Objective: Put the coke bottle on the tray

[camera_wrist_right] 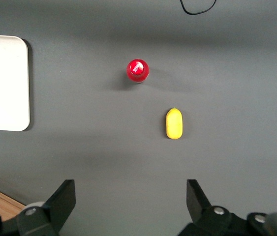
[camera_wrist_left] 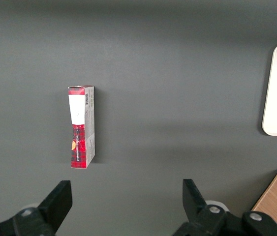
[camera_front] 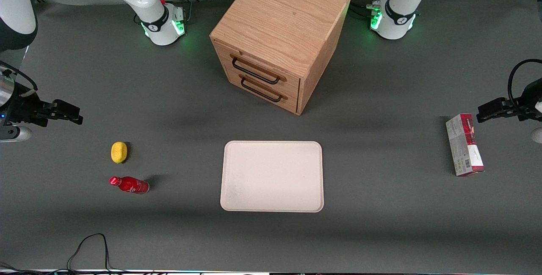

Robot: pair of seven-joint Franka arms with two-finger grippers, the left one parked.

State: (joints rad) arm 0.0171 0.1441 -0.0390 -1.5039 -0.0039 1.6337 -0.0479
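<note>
Coke bottle (camera_front: pixel 129 185) upright on bench (camera_front: pixel 381 224), yellow lemon-like object (camera_front: pixel 119 152) just beside; tray (camera_front: pixel 272 176) well apart, bare; gripper (camera_front: pixel 70 114) spread wide, hovering above bench, holding nothing.

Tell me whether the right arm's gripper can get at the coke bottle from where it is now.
Probably yes. The gripper hangs open above bare table, and the coke bottle stands upright and alone. Only the lemon is close, beside the bottle but apart from it, and nothing covers its cap.
</note>
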